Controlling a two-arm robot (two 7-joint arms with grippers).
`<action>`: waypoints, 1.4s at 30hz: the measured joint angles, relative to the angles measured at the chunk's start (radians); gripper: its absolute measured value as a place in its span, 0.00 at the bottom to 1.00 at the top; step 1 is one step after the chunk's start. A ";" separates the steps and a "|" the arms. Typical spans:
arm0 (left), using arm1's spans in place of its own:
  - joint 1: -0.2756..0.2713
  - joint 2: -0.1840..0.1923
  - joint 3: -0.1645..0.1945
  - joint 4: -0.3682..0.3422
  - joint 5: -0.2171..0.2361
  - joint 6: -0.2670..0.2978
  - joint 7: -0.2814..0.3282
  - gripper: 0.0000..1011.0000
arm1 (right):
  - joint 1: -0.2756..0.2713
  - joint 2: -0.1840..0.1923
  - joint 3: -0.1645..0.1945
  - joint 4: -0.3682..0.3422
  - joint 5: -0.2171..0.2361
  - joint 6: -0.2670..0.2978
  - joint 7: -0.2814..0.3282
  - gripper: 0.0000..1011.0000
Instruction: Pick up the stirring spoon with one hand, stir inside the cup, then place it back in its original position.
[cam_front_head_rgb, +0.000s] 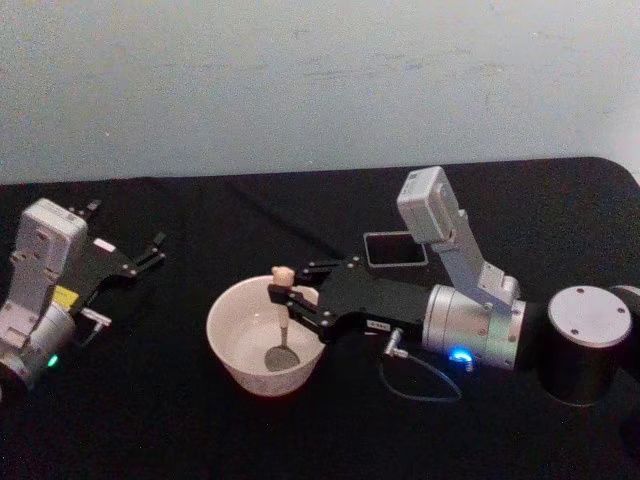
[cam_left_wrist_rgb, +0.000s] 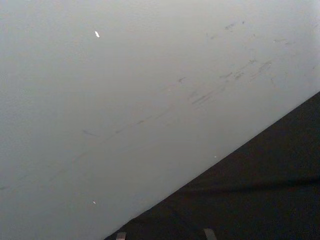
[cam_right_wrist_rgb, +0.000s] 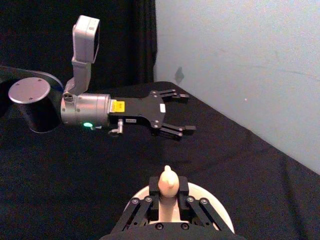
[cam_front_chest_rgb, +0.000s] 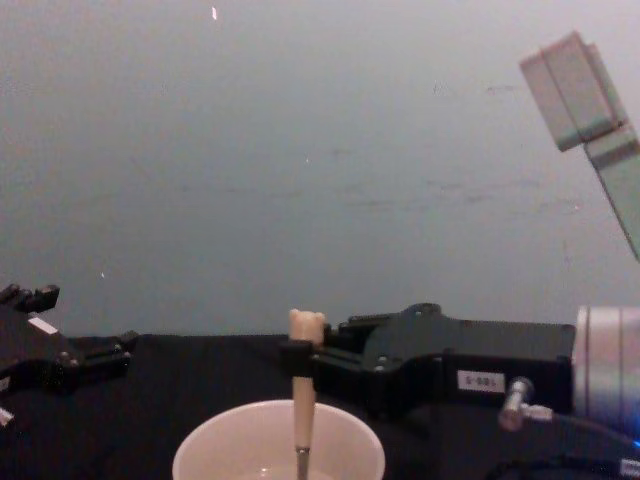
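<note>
The cream-white cup (cam_front_head_rgb: 258, 340) stands on the black table, left of centre. My right gripper (cam_front_head_rgb: 283, 293) is shut on the beige handle of the stirring spoon (cam_front_head_rgb: 283, 318), which hangs upright with its metal bowl down inside the cup. From the chest, the spoon (cam_front_chest_rgb: 303, 400) rises out of the cup (cam_front_chest_rgb: 240, 448) with its bear head above the right gripper (cam_front_chest_rgb: 298, 358). The right wrist view has the handle top (cam_right_wrist_rgb: 168, 186) between the fingers, over the cup's rim (cam_right_wrist_rgb: 218, 207). The dark grey holder (cam_front_head_rgb: 395, 249) stands behind the right arm. My left gripper (cam_front_head_rgb: 152, 249) is parked open at the far left.
The black cloth ends at a pale wall (cam_front_head_rgb: 320, 80) close behind. A thin cable (cam_front_head_rgb: 420, 385) hangs in a loop from my right wrist. Bare cloth lies between the cup and the left arm.
</note>
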 joint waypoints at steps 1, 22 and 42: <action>0.000 0.000 0.000 0.000 0.000 0.000 0.000 0.99 | 0.006 -0.005 -0.006 0.004 0.000 0.001 0.002 0.21; 0.000 0.000 0.000 0.000 0.000 0.000 0.000 0.99 | 0.105 -0.105 -0.048 0.136 -0.077 -0.022 -0.056 0.21; 0.000 0.000 0.000 0.000 0.000 0.000 0.000 0.99 | 0.039 -0.036 0.035 0.079 -0.067 -0.003 -0.058 0.21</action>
